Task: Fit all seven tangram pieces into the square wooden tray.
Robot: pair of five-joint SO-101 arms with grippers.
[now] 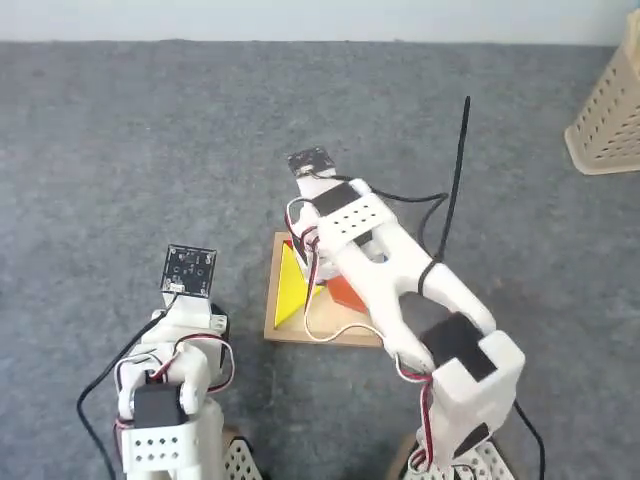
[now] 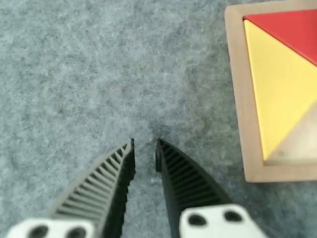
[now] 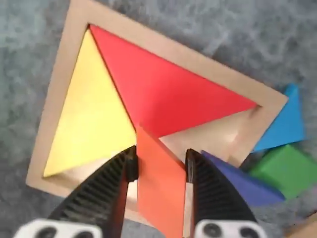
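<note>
Right gripper: jaws clenched on the orange piece, one finger on each of its long sides, above the near part of the square wooden tray. The piece's far tip meets the corner where the red triangle and the yellow triangle join. Whether it rests on the tray floor cannot be told. The yellow triangle fills the tray's left side and the red triangle its far side, both lying flat, with bare wood showing beside the held piece.

Just outside the tray's right edge lie a blue triangle, a green square and a dark blue piece, close together.

Left gripper: jaws narrowly parted and grasping nothing, low over the grey carpet, left of the tray and apart from it.

In the high view a perforated beige basket stands at the far right.
</note>
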